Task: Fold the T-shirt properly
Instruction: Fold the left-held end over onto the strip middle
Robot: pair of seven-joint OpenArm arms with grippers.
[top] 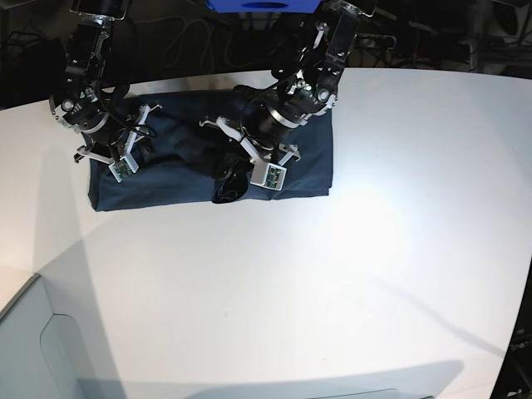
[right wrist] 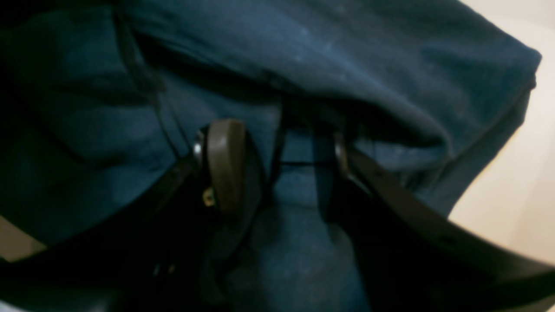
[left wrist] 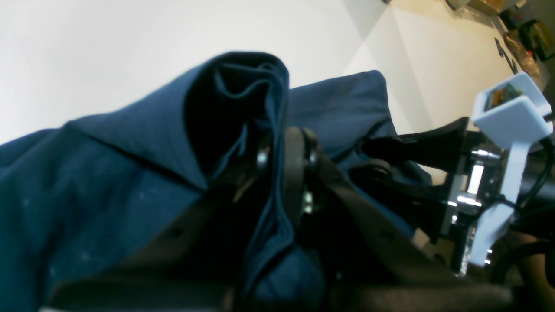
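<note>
Navy T-shirt (left wrist: 130,173) bunches up between your left gripper (left wrist: 286,160), clamped tight; your right gripper (right wrist: 277,151) sits half-spread, cloth between.

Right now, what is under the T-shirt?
The white table lies under the T-shirt. Both claws, left and right, are at the cloth; anything beneath the shirt is hidden.
</note>
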